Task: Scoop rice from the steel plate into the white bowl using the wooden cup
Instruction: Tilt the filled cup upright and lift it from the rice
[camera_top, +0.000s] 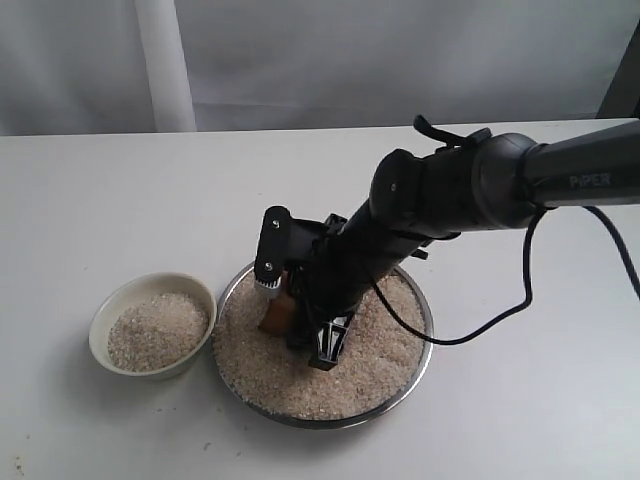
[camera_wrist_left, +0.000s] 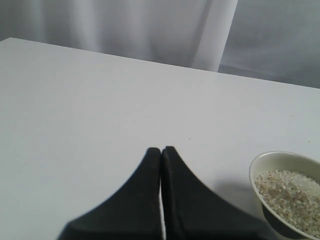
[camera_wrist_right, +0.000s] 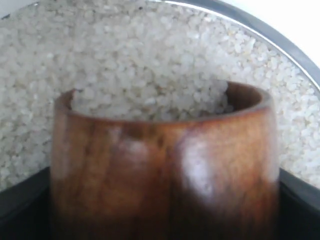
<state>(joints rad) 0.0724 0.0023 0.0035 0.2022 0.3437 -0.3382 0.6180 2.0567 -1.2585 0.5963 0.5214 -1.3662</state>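
Reaching across from the right side, the right claw (camera_top: 303, 325) is clamped on the wooden cup (camera_top: 277, 312), which sits down in the rice (camera_top: 372, 368) on the steel plate (camera_top: 428, 340). From where I stand the cup looks tipped well over, its mouth in the rice. In the right wrist view its mouth points away from the wrist, with grains lying level with the rim, so I'd judge the scoop is loaded or close to it.

What matters next is where the white bowl (camera_top: 120, 292) lies. It sits to the left of the plate in the exterior view, just beside it, the rims almost touching, and there is some rice in it. So the cup has to rise clear of the plate's edge, travel left, then tip mouth-first over the bowl.

The left claw (camera_wrist_left: 161, 152) hangs above the bare surface (camera_top: 520, 420) with its fingers pressed together, holding nothing. The bowl is near it, but the carrying falls to the right arm.
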